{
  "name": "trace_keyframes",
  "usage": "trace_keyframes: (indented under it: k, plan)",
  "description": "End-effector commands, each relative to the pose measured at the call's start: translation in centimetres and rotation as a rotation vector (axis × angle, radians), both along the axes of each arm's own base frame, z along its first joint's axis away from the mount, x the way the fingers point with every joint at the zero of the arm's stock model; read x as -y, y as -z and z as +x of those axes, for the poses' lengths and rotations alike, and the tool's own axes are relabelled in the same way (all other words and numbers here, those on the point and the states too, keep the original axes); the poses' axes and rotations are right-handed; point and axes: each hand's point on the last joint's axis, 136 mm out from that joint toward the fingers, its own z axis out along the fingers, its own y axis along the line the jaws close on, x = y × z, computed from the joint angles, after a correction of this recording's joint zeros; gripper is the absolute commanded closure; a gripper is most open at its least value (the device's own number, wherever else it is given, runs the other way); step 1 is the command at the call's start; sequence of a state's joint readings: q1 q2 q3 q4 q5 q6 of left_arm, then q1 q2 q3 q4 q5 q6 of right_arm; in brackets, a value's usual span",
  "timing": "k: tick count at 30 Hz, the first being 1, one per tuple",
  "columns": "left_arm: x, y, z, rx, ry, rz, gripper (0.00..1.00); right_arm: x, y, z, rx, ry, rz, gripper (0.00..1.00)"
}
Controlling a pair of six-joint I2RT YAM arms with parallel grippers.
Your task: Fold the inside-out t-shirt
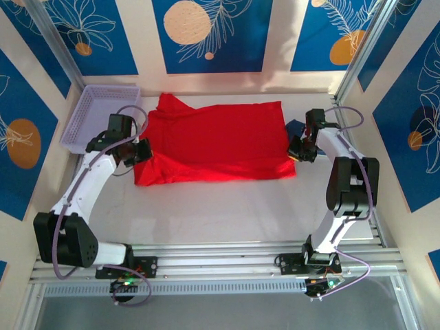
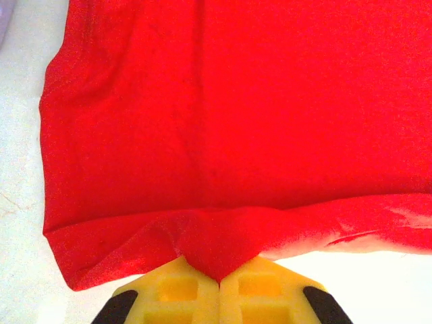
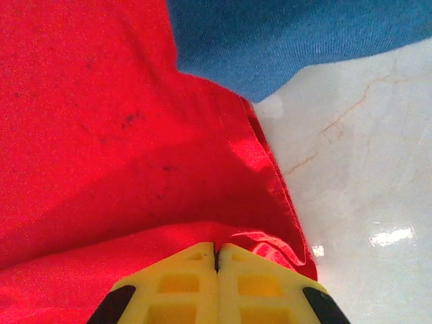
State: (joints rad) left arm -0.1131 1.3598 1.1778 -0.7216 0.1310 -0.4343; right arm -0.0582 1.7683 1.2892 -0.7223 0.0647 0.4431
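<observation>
Top external view gives us the shirt [image 1: 216, 141] spread wide across the far half of the table [image 1: 227, 213]. We see the left gripper [image 1: 142, 152] at the shirt's left edge and the right gripper [image 1: 297, 152] at its right edge. From the left wrist, we find the yellow jaws pressed together, pinching a peak of red cloth drawn from the shirt's edge. From the right wrist, we see the jaws closed too, nipping the hem near a corner. A blue garment [image 3: 283, 40] lies against the shirt's edge just beyond. A lilac basket [image 1: 103, 117] sits at the table's far left.
</observation>
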Motion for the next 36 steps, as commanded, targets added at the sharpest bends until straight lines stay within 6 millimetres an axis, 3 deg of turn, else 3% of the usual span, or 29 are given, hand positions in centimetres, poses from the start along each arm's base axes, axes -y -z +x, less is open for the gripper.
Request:
trace_keyframes:
  k: [1, 36]
  plan:
    - [-0.1, -1.0, 1.0, 0.028, 0.014, -0.009, 1.0, 0.0, -0.7, 0.7, 0.008, -0.022, -0.018, 1.0]
    - [-2.2, 0.7, 5.2, -0.002, -0.044, -0.013, 1.0, -0.6, -0.8, 5.2, 0.019, -0.069, -0.048, 1.0]
